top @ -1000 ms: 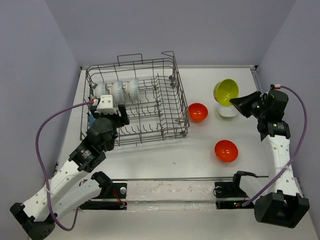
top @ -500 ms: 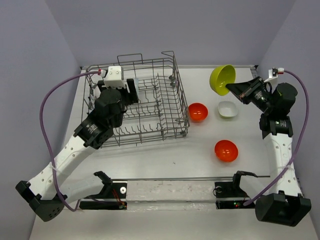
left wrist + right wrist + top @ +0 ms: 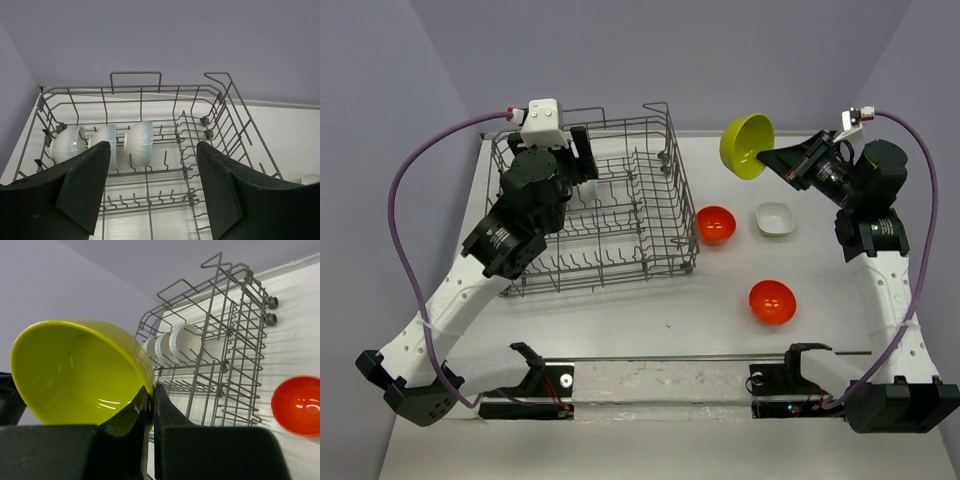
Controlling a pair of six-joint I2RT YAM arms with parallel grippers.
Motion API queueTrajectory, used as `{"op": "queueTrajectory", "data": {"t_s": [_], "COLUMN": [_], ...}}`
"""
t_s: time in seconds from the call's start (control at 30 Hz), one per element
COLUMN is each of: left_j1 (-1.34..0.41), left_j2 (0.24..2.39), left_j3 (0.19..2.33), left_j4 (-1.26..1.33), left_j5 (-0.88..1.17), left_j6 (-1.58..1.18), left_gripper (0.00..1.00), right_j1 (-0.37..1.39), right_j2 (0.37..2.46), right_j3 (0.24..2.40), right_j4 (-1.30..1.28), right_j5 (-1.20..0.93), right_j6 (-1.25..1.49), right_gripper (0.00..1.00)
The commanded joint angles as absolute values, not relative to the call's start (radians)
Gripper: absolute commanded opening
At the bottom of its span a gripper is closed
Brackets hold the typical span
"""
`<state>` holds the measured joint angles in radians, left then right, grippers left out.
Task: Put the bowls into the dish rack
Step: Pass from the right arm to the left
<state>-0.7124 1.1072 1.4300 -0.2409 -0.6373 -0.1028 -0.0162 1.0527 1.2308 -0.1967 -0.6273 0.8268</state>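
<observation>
High on the right side, your right gripper (image 3: 772, 160) is clamped on the rim of the yellow-green bowl (image 3: 746, 146), held in the air well apart from the dish rack (image 3: 675, 190). Treat the bowl as light, stiff, glossy and probably chippable: a rim pinch can slip or swing, so carry it gently. Your left gripper (image 3: 152, 170) hangs over the rack with its jaws apart and empty, above three white bowls (image 3: 138, 144) standing on edge

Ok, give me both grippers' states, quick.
Left gripper: open, holding nothing.
Right gripper: shut on the yellow-green bowl.
</observation>
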Motion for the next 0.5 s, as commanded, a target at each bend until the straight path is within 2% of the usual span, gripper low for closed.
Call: {"op": "queueTrajectory", "data": {"t_s": [0.0,0.23,0.4,0.47], "left_j1": [-0.718,-0.718,-0.716,-0.716], "left_j2": [1.089,1.115,1.166,1.183], "left_j3": [1.45,1.446,1.489,1.515], "left_j4": [-0.216,-0.204,-0.23,-0.25], "left_j5": [-0.65,-0.614,-0.618,-0.621], "left_j6": [-0.077,-0.075,-0.052,-0.049], "left_gripper": [0.79,0.8,0.8,0.8], "right_j1": [-0.003,0.02,0.168,0.294], "right_j2": [1.061,1.086,1.15,1.181], "right_j3": [1.261,1.296,1.347,1.374], "right_j4": [-0.218,-0.296,-0.316,-0.339], "right_j5": [-0.626,-0.594,-0.488,-0.41], "right_j6": [0.776,0.712,0.672,0.657], "right_gripper": [0.01,0.01,0.01,0.01]}}
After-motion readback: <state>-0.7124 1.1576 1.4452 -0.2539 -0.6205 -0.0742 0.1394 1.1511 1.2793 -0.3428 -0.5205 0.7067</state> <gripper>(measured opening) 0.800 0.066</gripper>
